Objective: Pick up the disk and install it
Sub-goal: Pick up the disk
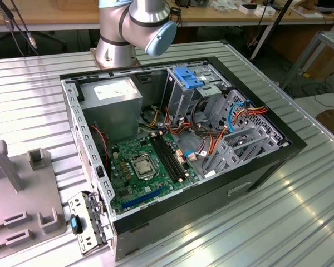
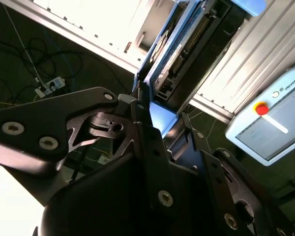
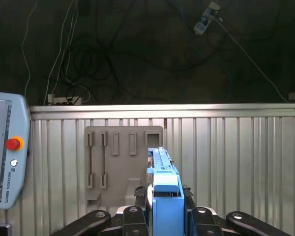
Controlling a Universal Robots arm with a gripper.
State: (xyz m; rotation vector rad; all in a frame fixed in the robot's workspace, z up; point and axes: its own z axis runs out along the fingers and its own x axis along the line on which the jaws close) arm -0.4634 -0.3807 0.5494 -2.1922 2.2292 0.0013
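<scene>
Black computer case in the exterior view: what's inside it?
Inside the open black computer case lie a green motherboard, a grey box with a white label, a wide blue plastic latch and coloured cables. The bays under the latch are covered by metal walls.

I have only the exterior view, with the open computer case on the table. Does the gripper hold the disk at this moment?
Observer: Yes. In the first wrist view the gripper is shut on the disk, which it holds edge-on in its blue carrier.
Operator: Is the disk over the case?
Observer: No. Beyond the disk in that view there is a grey fixture plate with slots, lying on the ribbed table.
Operator: Is anything else near it?
Observer: A teach pendant with a red button is at the side of the plate, apart from it.
</scene>
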